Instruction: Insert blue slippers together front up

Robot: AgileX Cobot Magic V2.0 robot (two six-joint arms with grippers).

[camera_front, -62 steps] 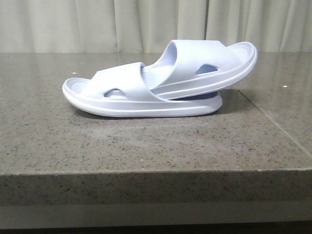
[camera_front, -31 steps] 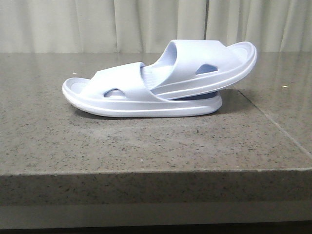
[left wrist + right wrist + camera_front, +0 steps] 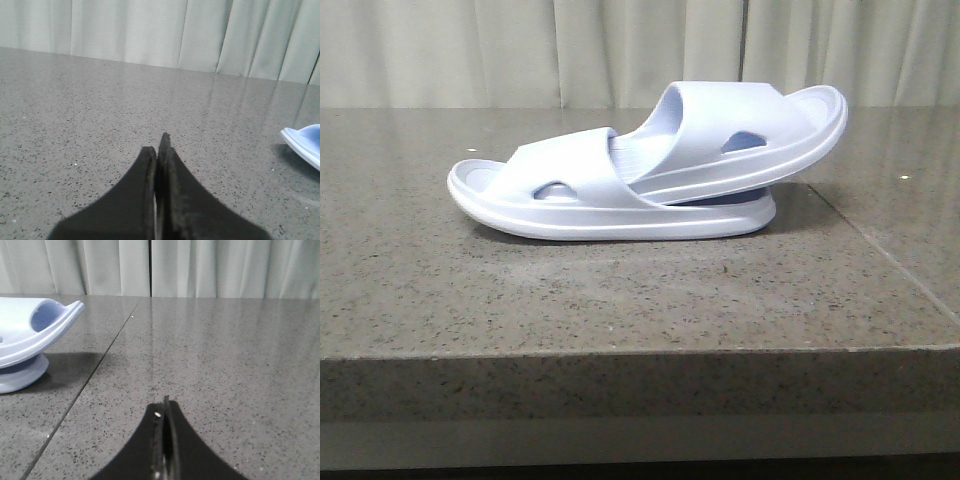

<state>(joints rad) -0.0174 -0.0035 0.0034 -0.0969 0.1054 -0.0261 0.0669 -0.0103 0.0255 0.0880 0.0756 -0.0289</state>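
Two slippers (image 3: pixel 650 170) sit nested mid-table (image 3: pixel 620 300), bare stone all round; left claw (image 3: pixel 159 150) and right claw (image 3: pixel 165 407) pressed together.

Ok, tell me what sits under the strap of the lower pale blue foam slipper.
The heel end of the upper pale blue foam slipper is tucked under the strap of the lower slipper, resting tilted on its footbed. Its heel tip is covered by the strap.

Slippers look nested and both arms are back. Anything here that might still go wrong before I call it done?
1. The upper slipper is tucked under the lower slipper's strap, its raised end overhanging; it may slide back out.
2. Both the left gripper and right gripper sit shut, low over the table, either side of the pair; a sideways move could bump it.
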